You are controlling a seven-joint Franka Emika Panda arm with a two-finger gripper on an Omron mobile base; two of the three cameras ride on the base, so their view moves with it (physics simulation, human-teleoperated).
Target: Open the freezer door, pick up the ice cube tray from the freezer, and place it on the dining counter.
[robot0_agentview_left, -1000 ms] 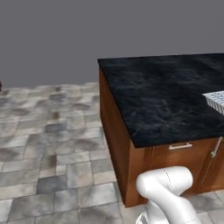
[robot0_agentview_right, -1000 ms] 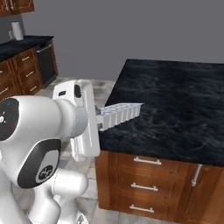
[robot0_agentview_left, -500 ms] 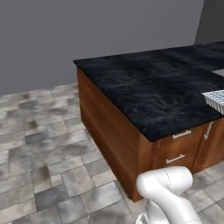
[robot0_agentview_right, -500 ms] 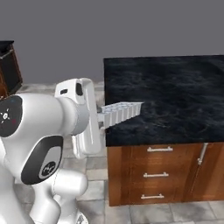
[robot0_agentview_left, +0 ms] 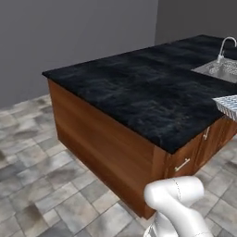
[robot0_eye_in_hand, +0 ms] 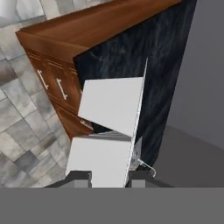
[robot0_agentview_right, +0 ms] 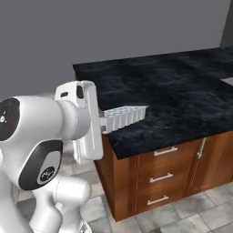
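Note:
My gripper (robot0_agentview_right: 103,124) is shut on the ice cube tray (robot0_agentview_right: 124,116), a pale blue-white strip of small cells that sticks out level from the hand. The tray's far end (robot0_agentview_left: 228,104) hangs a little above the near edge of the dining counter (robot0_agentview_right: 173,93), a black marbled top (robot0_agentview_left: 139,88) over reddish-brown cabinets. In the hand view the tray (robot0_eye_in_hand: 111,109) shows as pale flat panels rising from between the fingertips (robot0_eye_in_hand: 79,176), with the counter (robot0_eye_in_hand: 164,57) behind it. The freezer and its door are out of view.
A steel sink (robot0_agentview_left: 218,69) with a curved faucet (robot0_agentview_left: 227,44) is set into the counter's far right. Drawers with silver handles (robot0_agentview_right: 164,151) face me. Grey stone floor tiles (robot0_agentview_left: 32,176) spread to the left, and a plain grey wall (robot0_agentview_left: 69,32) stands behind.
The whole scene has shifted as the base drove and turned: the counter's corner now lies further left and the sink has come into view. The tray stays held in the gripper.

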